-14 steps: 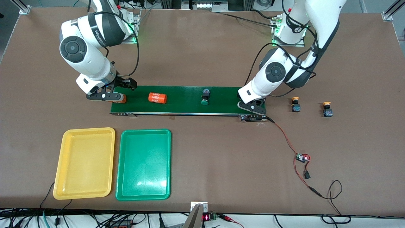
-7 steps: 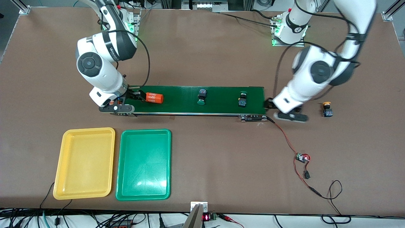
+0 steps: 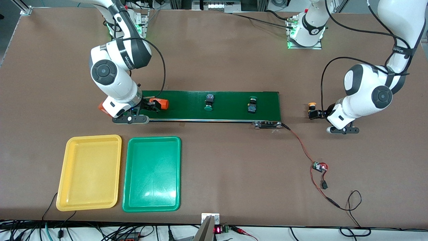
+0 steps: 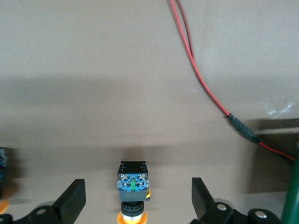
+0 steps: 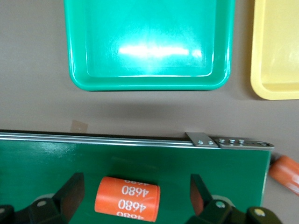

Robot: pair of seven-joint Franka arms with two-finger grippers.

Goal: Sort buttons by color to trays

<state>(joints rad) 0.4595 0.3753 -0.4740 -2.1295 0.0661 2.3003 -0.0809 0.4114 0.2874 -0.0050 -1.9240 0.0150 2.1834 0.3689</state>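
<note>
Second yellow button (image 4: 1,205) cut off at left wrist view edge.

Brown table (image 3: 214,60), aluminium frame corners, cables along the near edge (image 3: 100,231)

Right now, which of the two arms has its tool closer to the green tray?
The right one. The right tool hangs open over the belt's end just above the green tray, straddling an orange cylinder. The left tool is off the belt's other end, around a yellow-capped button.
</note>
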